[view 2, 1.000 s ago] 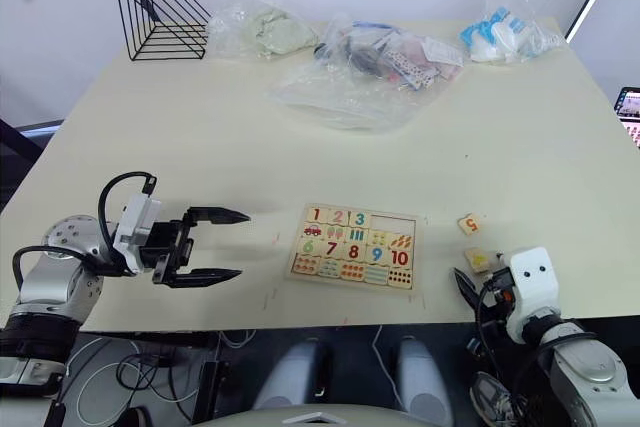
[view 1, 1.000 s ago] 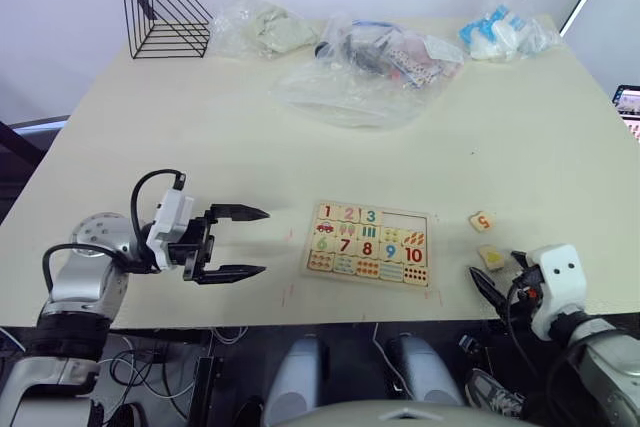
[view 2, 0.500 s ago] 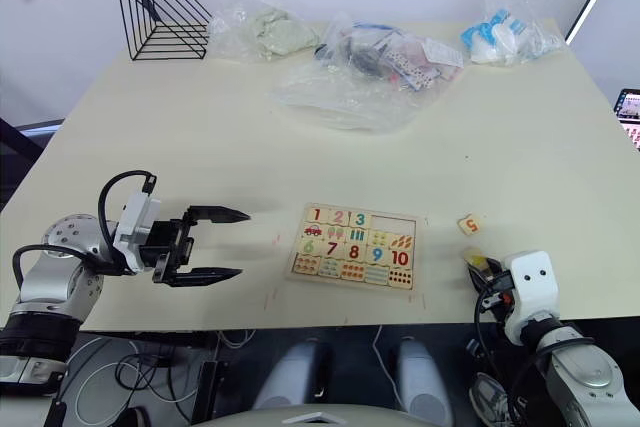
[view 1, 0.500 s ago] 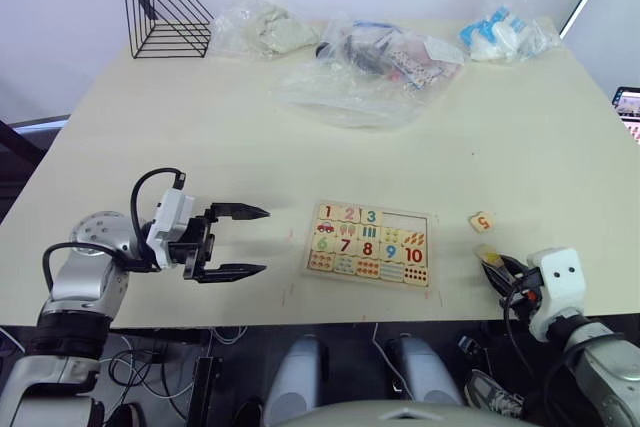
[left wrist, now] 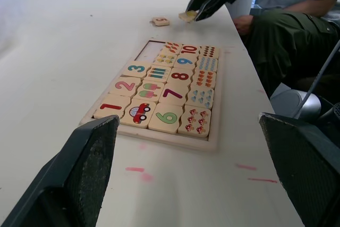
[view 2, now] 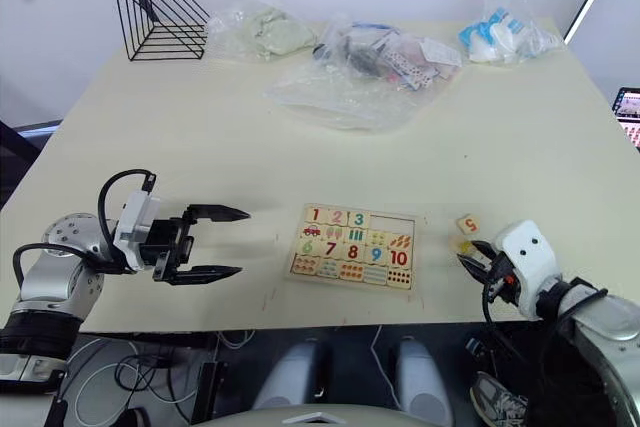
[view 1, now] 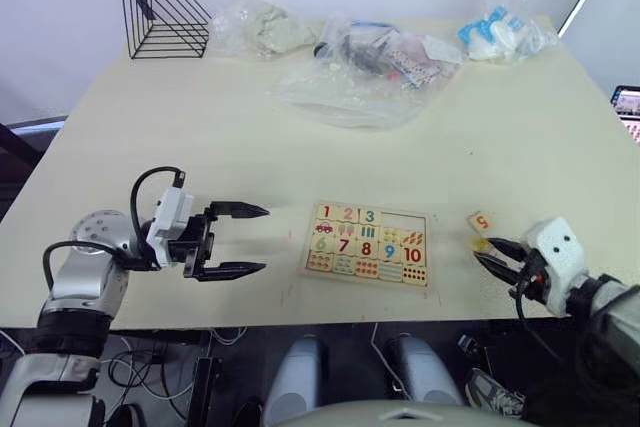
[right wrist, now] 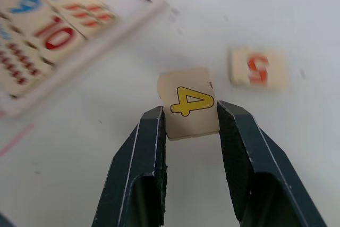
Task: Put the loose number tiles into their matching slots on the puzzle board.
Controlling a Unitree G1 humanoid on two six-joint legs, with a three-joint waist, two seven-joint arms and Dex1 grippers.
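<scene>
1. Right wrist view: right gripper is clamped on the 4 tile; keep that grip level
2. Carry it to the puzzle board, into the empty slot beside 3
3. 5 tile lies on the table; left gripper hangs apart, so leave it

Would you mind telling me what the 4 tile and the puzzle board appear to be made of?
The 4 tile looks like pale unvarnished wood, matte, with a printed yellow digit. The puzzle board seems to be the same light wood, with a thin raised rim and a dull, unglossy surface.
</scene>
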